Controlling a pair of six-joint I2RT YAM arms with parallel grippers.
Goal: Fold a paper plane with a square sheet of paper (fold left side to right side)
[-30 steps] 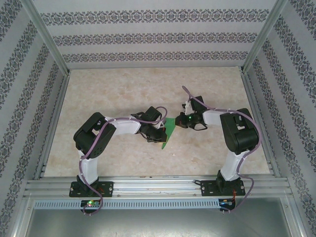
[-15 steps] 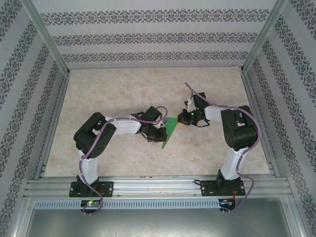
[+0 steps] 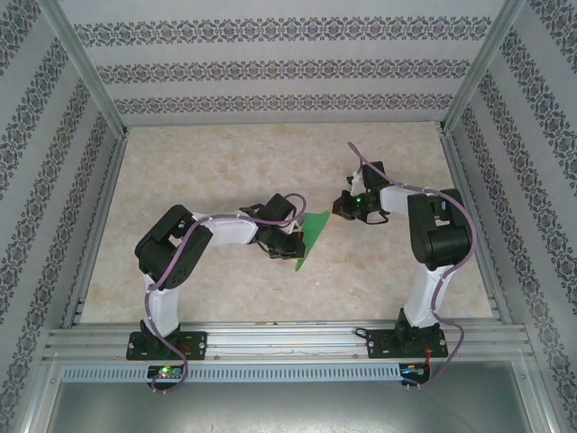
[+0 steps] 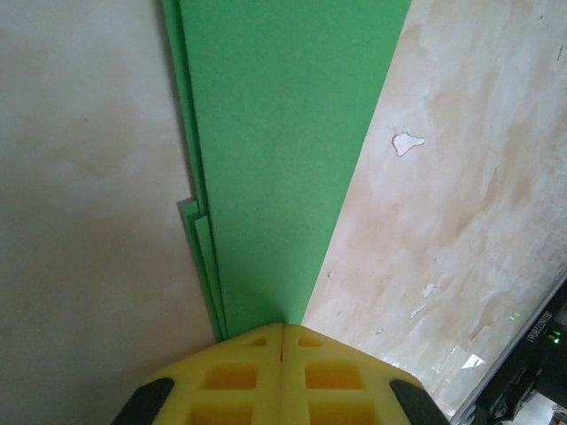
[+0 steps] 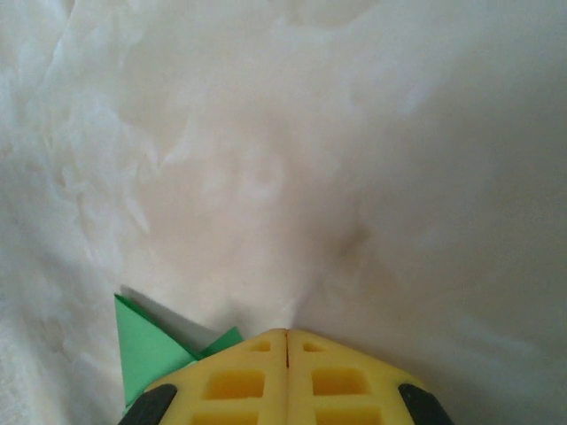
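Paper plane [image 3: 311, 236]: folded green dart, flat on your desk [image 3: 198, 171]. Left jaws shut, pressing its left side. Right jaws shut, empty, just withdrawn beyond its far corner; crease there likely set.

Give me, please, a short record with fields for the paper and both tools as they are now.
green paper: folded in layers, tapering to a point, flat on the table
left tool: shut, tips at the paper's narrow end; grip unclear
right tool: shut, low over the table, a paper corner just beside its tips
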